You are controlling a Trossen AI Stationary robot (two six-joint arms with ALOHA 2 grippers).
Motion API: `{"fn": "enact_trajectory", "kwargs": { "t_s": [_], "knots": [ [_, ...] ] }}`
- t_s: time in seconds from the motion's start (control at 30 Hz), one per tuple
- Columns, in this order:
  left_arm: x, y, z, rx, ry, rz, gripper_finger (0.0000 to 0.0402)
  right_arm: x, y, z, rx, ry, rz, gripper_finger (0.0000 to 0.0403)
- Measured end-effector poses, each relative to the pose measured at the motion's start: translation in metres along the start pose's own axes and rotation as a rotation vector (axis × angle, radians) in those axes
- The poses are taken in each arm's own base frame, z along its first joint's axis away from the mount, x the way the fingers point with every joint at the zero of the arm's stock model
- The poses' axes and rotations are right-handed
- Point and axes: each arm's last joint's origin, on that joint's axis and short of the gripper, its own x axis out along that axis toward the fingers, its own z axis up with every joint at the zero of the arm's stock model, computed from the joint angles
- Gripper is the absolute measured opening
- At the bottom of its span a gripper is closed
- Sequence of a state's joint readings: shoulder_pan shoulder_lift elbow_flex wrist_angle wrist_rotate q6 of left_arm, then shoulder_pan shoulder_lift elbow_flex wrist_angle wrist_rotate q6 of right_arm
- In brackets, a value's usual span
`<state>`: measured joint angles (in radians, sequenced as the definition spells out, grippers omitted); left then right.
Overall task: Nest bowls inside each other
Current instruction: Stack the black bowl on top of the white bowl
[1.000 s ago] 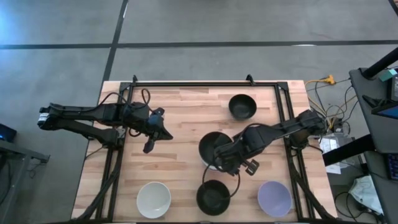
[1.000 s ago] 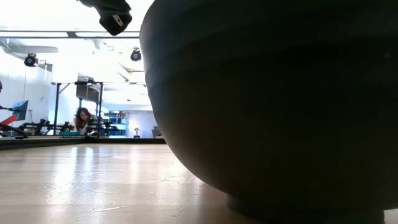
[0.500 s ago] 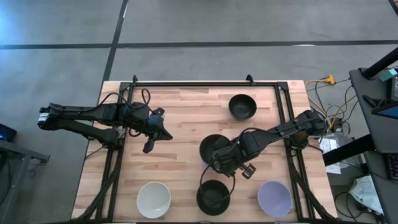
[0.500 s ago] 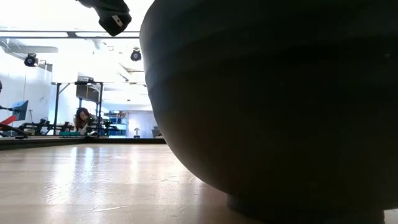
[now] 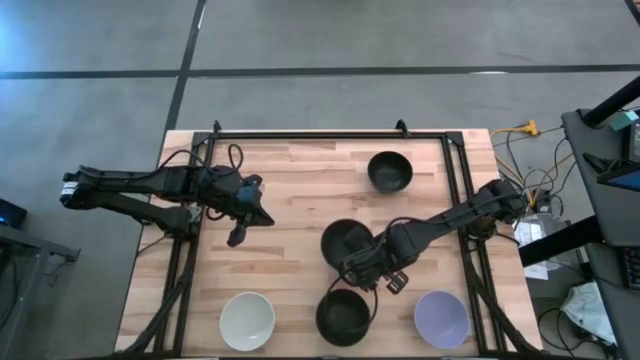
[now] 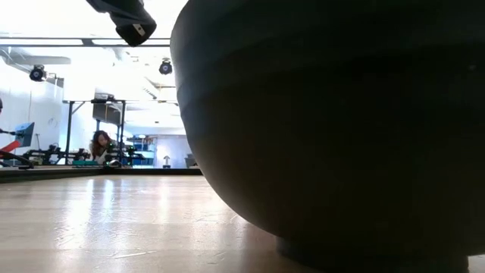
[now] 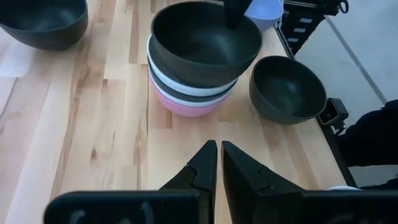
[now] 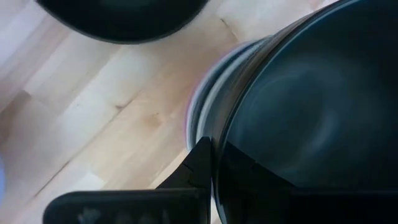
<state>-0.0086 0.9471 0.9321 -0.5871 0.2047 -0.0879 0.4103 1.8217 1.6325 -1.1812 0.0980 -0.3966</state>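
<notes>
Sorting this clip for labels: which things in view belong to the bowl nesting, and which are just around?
Job:
- bowl stack, black over white over pink
- far black bowl
- near black bowl
- white bowl
- lavender bowl
- right gripper, on the stack's rim
- left gripper, waiting apart

Around:
- cables off the table's right
- person in the room behind

stack (image 7: 198, 68): black bowl on top, white bowls beneath, pink bowl at the bottom
far bowl (image 5: 390, 171): black
near middle bowl (image 5: 344, 316): black
near left bowl (image 5: 247, 320): white
near right bowl (image 5: 441, 319): lavender
table (image 5: 290, 200): pale wood planks, black frame
left gripper (image 7: 215, 167): black fingers
right gripper (image 8: 208, 165): black
floor (image 5: 300, 40): grey, dark lines
</notes>
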Motion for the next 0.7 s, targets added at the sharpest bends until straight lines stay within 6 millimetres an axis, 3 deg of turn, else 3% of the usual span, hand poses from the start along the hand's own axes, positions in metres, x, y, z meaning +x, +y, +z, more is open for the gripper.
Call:
{"fn": "enact_trajectory", "kwargs": {
  "t_s": [0.7],
  "knots": [
    [-0.004,-0.001,-0.001,0.072,-0.008,-0.011,0.0008,0.02,0.002,0.001,0.06,0.046,0.015,0.0009]
  ]
}}
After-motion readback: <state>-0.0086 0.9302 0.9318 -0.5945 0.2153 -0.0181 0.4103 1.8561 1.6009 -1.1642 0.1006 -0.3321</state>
